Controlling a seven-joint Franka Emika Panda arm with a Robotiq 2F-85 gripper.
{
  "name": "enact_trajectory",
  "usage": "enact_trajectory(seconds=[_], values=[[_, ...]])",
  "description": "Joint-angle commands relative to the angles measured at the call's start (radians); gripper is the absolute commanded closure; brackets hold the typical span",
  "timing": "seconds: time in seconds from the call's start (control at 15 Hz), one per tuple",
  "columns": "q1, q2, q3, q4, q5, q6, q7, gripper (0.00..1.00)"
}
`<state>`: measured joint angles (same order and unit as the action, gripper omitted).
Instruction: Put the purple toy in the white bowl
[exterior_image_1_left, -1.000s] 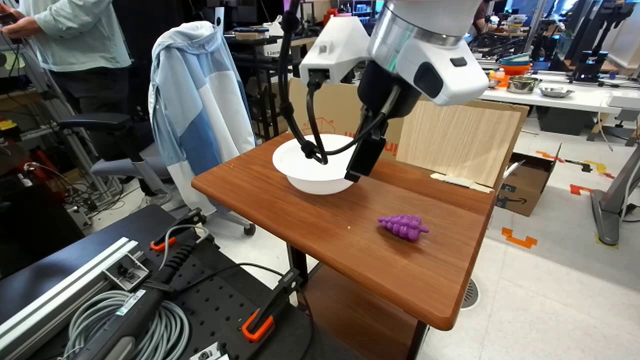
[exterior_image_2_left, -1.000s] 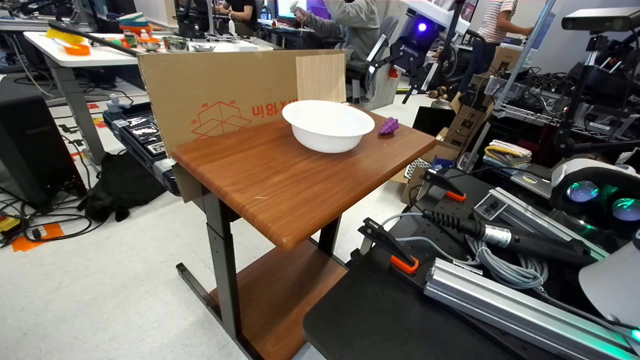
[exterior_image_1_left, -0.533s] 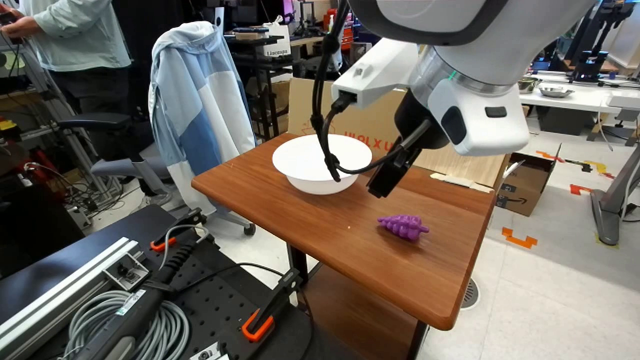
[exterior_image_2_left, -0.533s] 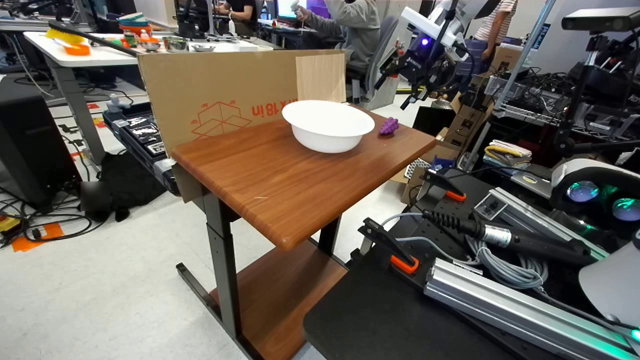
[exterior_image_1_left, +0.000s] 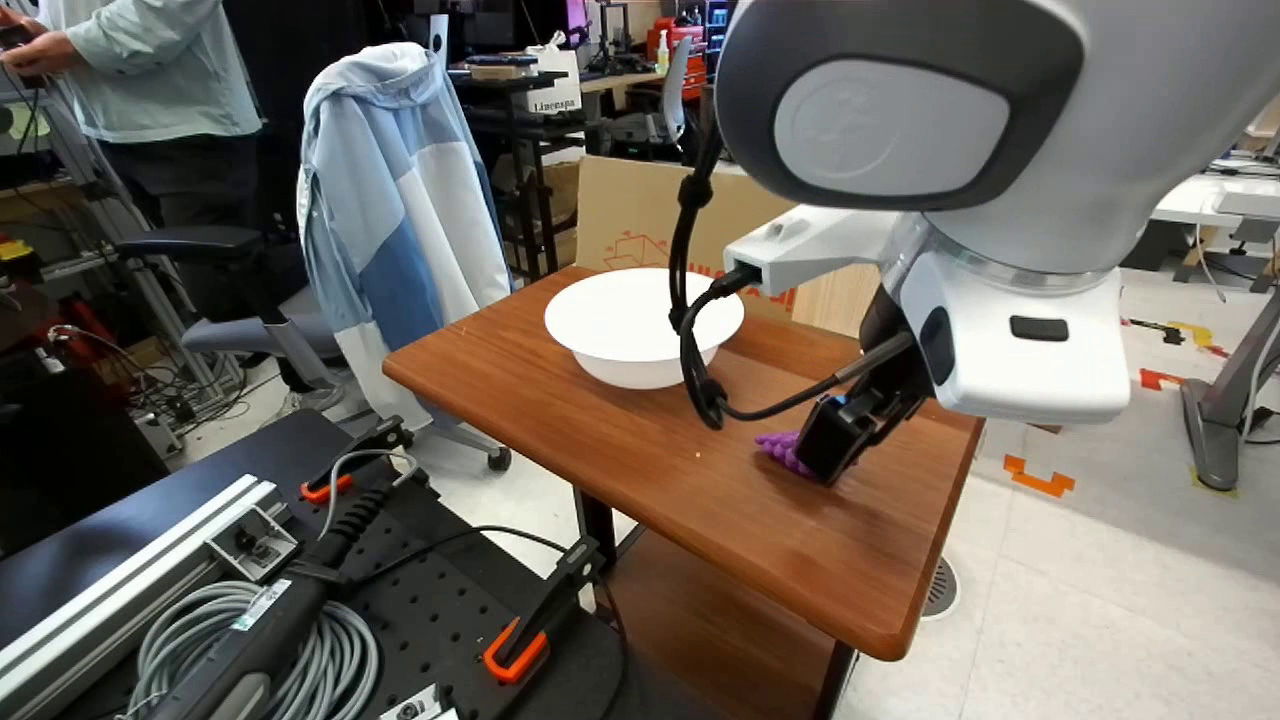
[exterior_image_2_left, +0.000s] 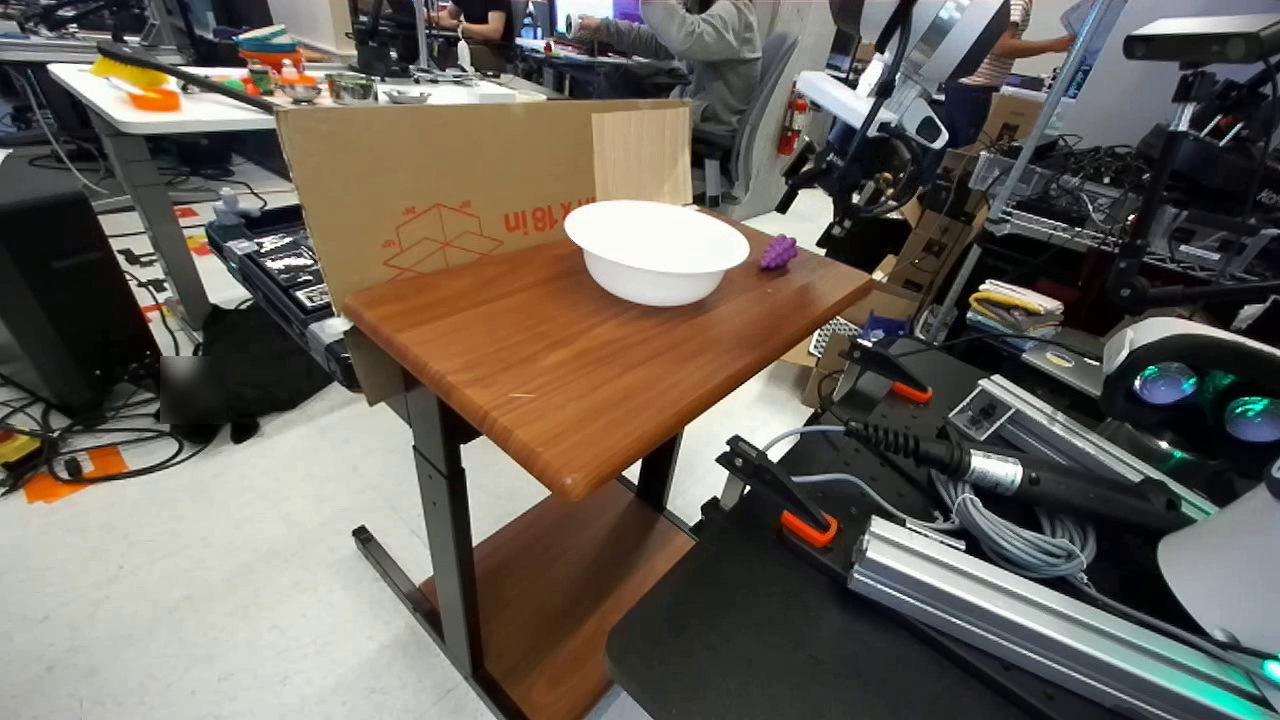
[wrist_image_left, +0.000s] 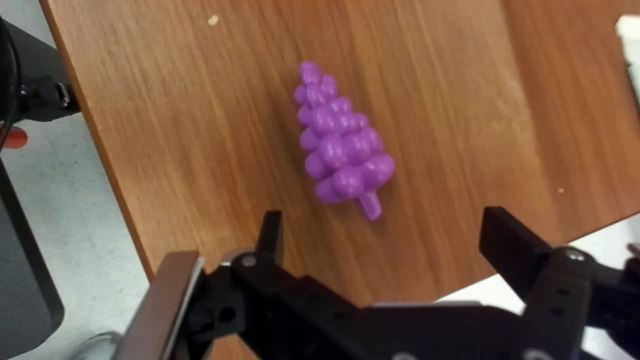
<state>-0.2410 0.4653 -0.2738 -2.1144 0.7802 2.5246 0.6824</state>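
While a brown wood-grain counter (exterior_image_1_left: 620, 440) carries a wide, round white bowl (exterior_image_2_left: 655, 255), a black two-fingered gripper (wrist_image_left: 382, 223) hangs with its jaws parted wide. Lower than a second earlier, it now partly hides, in an exterior view, a bumpy, elongated purple toy (exterior_image_1_left: 782, 450), which lies unmoved on the counter, apart from the bowl and, in the wrist view, clear of both jaws.

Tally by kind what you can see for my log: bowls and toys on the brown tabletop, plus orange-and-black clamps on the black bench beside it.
White bowl: 1
Purple toy: 1
Orange-and-black clamps: 2
Total: 4
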Motion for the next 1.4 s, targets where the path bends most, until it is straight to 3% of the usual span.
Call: enact_trajectory(seconds=[0.0,0.2,0.33,0.67,1.0,1.33], values=[[0.109,0.066,-0.102,0.033,-0.177,-0.014,0.267,0.0],[0.189,0.09,-0.174,0.058,-0.354,-0.125,0.486,0.0],[0.157,0.085,-0.127,0.086,-0.456,-0.182,0.575,0.0],[0.132,0.08,-0.08,0.158,-0.539,-0.252,0.675,0.0],[0.116,0.105,-0.055,0.201,-0.574,-0.265,0.673,0.0],[0.083,0.115,0.01,0.21,-0.601,-0.23,0.447,0.0]])
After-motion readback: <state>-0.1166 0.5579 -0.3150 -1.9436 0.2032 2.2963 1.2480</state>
